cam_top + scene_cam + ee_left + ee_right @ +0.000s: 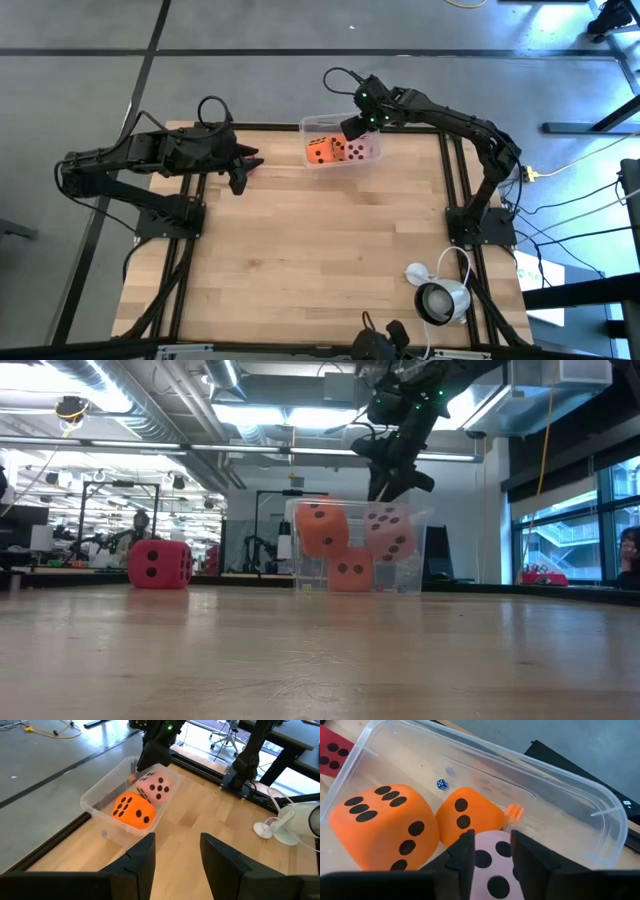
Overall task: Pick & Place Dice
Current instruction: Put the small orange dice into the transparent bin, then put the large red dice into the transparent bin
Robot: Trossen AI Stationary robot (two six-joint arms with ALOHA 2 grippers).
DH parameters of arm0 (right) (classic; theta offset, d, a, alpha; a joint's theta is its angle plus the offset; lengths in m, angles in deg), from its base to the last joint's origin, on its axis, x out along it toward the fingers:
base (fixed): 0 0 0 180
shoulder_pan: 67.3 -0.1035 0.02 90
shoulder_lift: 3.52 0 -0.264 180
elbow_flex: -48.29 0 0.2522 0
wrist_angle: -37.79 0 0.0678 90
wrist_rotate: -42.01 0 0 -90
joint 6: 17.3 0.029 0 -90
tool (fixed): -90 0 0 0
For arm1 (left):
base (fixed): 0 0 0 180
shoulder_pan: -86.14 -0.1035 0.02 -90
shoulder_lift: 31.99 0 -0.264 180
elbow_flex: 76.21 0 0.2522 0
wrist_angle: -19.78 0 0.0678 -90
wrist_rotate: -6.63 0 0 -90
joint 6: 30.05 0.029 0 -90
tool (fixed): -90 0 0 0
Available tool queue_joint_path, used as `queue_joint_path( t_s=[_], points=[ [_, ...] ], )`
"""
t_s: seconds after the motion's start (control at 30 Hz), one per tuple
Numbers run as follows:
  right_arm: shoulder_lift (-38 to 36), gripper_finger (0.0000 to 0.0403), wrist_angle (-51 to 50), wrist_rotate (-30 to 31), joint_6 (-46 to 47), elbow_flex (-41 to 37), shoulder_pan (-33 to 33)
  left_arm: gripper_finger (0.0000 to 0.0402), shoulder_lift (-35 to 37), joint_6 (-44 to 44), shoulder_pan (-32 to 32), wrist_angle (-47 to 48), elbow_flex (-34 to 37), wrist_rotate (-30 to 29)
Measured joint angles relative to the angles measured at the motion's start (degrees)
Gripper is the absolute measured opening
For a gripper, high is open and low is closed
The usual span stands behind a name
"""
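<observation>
A clear plastic bin (322, 127) is sitting at the far edge of the wooden table (320, 260), and everything here is placed against it. Nearest the camera, well short of the bin on the right side of the table, a white lamp-like fixture (440, 296) is lying on the boards.

To the left of the bin, the left gripper (240, 166) is waiting high over the table, its fingers (143, 859) standing apart with nothing between them. The red die (160, 564) is resting on the table left of the bin, outside it; in the high view the left arm is covering it.

Inside the bin, three dice are crowding together. One orange die (385, 827) is lying at the left end, a second orange die (465, 817) is sitting beside it and touching it, and the pink die (492, 865) is leaning against both toward the right end; in the low view the pink die (389, 532) is sitting high, tilted over the lower orange one. A tiny blue die (440, 784) is also lying on the bin floor, near the far wall.

The right gripper (490, 852) is hanging just above the bin's right end, over the pink die, its fingers slightly parted and gripping nothing.
</observation>
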Motion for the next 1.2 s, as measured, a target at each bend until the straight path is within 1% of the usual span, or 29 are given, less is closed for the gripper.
queue_joint_path(
  t_s=[0.3,0.43,0.5,0.6,0.67,0.73,0.83,0.9,1.03,1.2],
  points=[
    [0.00,0.0185,0.00,-0.06,-0.53,0.00,0.00,0.0145,0.00,-1.07,0.00,0.00,0.00,-0.11],
    [0.00,0.0203,0.02,-0.14,-0.53,0.00,0.00,0.0145,0.00,-1.01,0.00,0.00,0.00,-0.32],
    [0.00,0.0207,0.02,-0.50,-0.56,0.00,-0.01,0.0145,0.00,-0.98,0.00,0.00,0.00,-1.87],
    [0.00,0.0211,0.64,-3.30,-2.12,0.00,-0.09,0.0146,-0.32,-0.66,-0.02,0.19,0.00,-5.83],
    [-0.02,0.0214,0.96,-6.39,-3.46,0.00,-0.09,0.0149,-0.68,1.50,-0.14,1.14,0.00,-6.51],
    [-0.04,0.0217,1.09,-9.83,-3.65,0.00,-0.11,0.0156,-1.15,3.80,-0.82,2.08,0.01,-5.86],
    [-0.07,0.0220,1.09,-15.28,-1.96,0.00,-0.14,0.0173,-2.14,4.15,-2.00,3.59,0.02,-3.75],
    [-0.09,0.0221,1.31,-17.69,-0.67,0.00,-0.48,0.0187,-2.95,4.98,-2.88,3.98,0.04,-2.39],
    [-1.37,0.0221,2.05,-17.20,-0.07,0.00,-2.06,0.0211,-4.78,7.55,-4.66,4.21,0.04,-0.73],
    [-5.38,0.0221,2.60,-12.13,-0.07,0.00,-4.15,0.0226,-7.13,8.74,-7.89,4.50,0.04,-0.06]
  ],
)
